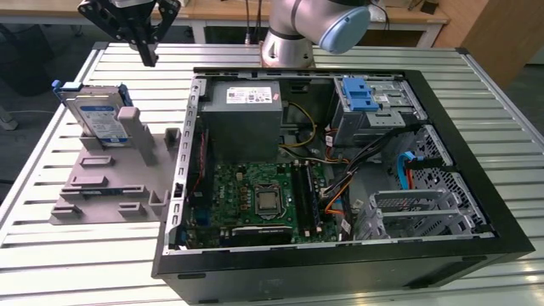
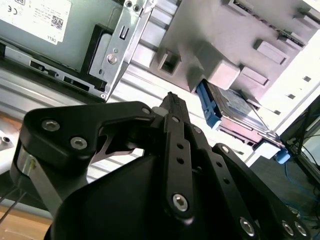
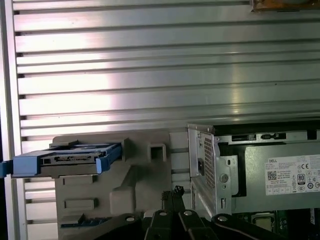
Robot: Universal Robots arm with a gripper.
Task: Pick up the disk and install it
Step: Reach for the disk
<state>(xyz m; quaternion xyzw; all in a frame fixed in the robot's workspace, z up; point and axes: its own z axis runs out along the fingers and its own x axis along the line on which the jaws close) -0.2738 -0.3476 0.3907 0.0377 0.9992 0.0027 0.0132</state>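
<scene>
Gripper (image 1: 150, 60) is hovering empty, fingers (image 2: 172, 115) pressed together, while the disk (image 1: 100, 118) is standing on edge in the grey holder (image 1: 102, 191) below and well apart from the fingertips, so I'd judge they want spreading and squaring to its blue rails (image 3: 107, 155).

A: Drives and holders, counted?
B: One flat silver hard drive with blue side rails (image 1: 100, 121); one grey plastic holder block (image 1: 102, 185).
A: Computer parts?
B: One open black tower case (image 1: 340, 271), one grey metal power-supply box (image 1: 246, 121), one green motherboard (image 1: 246, 197).
</scene>
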